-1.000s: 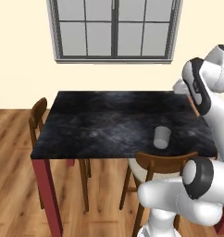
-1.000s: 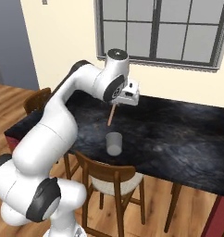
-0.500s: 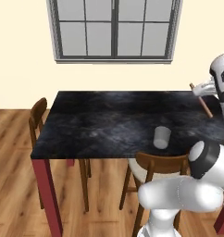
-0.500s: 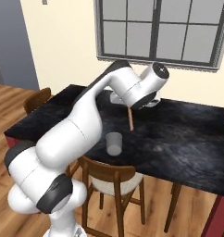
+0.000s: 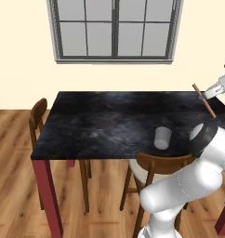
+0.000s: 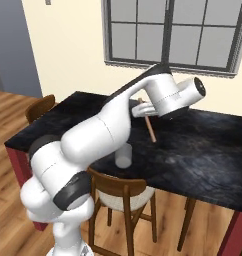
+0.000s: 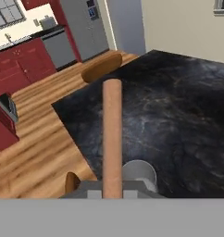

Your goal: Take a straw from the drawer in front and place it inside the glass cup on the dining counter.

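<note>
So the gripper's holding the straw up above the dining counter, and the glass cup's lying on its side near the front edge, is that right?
Not quite. The glass cup stands upright on the dining counter, open mouth up, as the left base view shows. The rest holds: the gripper is shut on the straw above the counter, and the cup sits near the front edge.

Arm reached up from lower left of the right base view, elbow bent high at centre, wrist turned toward upper right, with gripper (image 6: 144, 111) clamped on the straw (image 6: 150, 127), which hung tilted below it; in the left base view the gripper (image 5: 208, 95) sat at right edge.
</note>
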